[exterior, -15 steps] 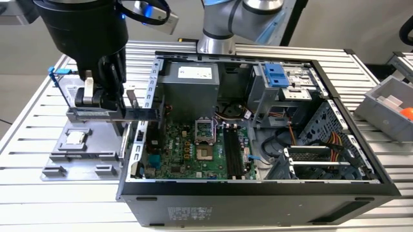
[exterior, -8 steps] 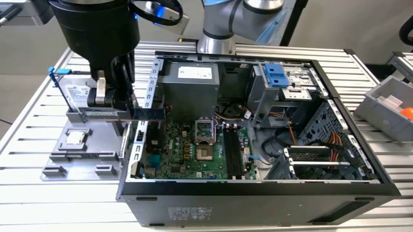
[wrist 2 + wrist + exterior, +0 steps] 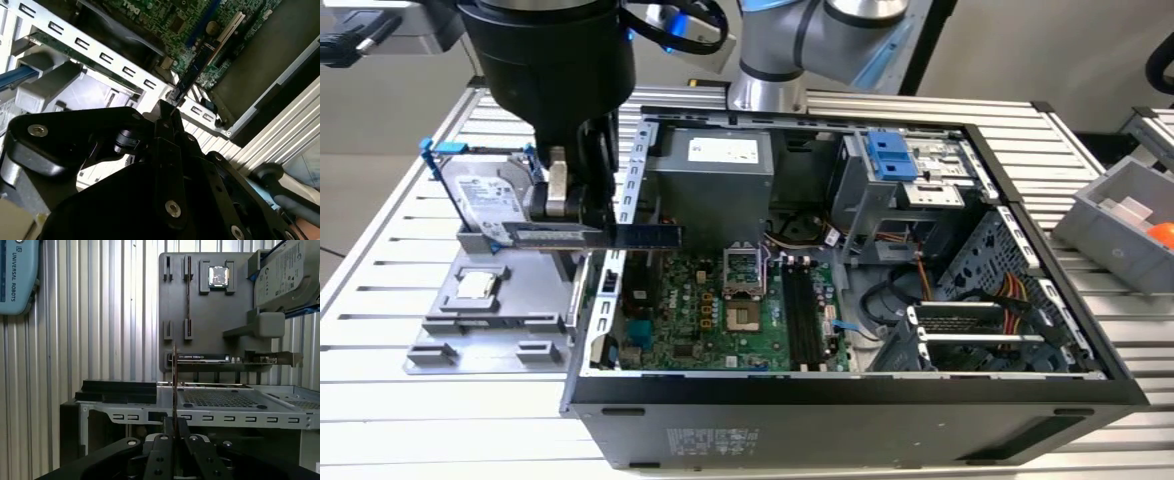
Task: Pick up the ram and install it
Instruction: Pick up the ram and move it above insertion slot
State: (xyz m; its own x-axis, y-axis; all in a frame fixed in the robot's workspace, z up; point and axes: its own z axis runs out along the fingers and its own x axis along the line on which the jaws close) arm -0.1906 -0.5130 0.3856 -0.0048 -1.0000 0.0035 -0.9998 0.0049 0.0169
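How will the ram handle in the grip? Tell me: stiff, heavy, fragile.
Probably stiff: the ram juts straight out of the shut gripper with no visible sag. Likely light for its length, since it looks edge-thin in the first wrist view. Possibly fragile: such a thin board could crack if knocked against the case wall close by.

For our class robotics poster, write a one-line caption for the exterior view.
Robot arm's gripper holds the ram level above the open computer case's wall on the exterior view's left.

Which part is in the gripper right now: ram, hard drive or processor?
The ram, clamped edge-on in the gripper; the hard drive and processor chip sit on the grey holder.
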